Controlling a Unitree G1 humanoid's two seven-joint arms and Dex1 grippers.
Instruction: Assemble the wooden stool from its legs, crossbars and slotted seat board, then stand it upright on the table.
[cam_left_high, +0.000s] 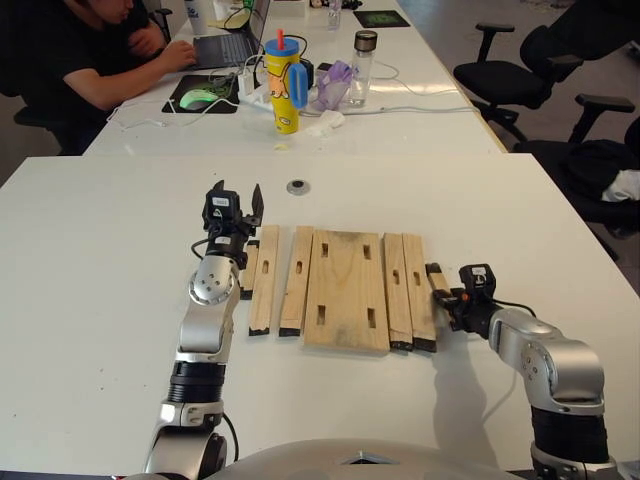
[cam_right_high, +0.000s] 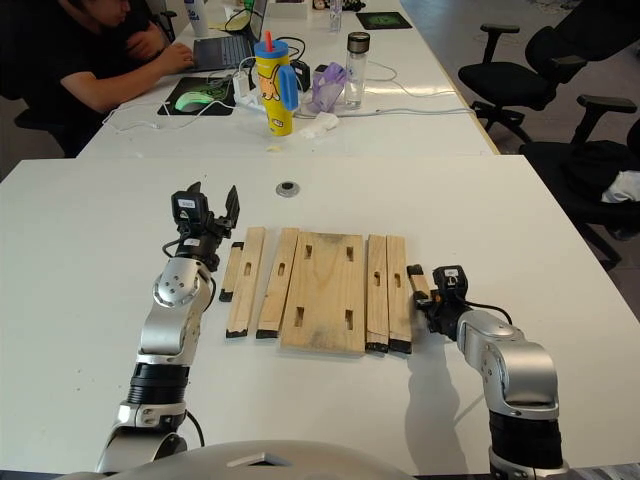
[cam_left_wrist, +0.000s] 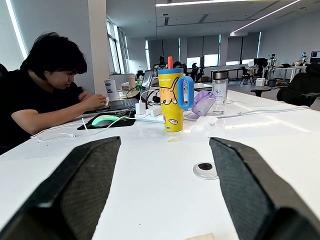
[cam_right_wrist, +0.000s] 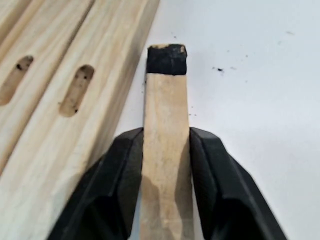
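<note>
Fingers (cam_right_wrist: 120, 170) of right gripper (cam_right_wrist: 166, 134) pinch crossbar (cam_right_wrist: 166, 100) beside leg (cam_right_wrist: 95, 105); left gripper (cam_left_high: 238, 197) spread, cup (cam_left_high: 283, 88) beyond.

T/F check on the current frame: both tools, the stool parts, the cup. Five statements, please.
1. The right tool is shut on a crossbar. True.
2. The left tool holds a leg. False: it is open and holds nothing.
3. The seat board lies flat on the table. True.
4. The stool stands assembled. False: the seat board lies loose, with nothing fitted in its slots.
5. The yellow cup stands beside the seat board. False: it stands on the far table.
</note>
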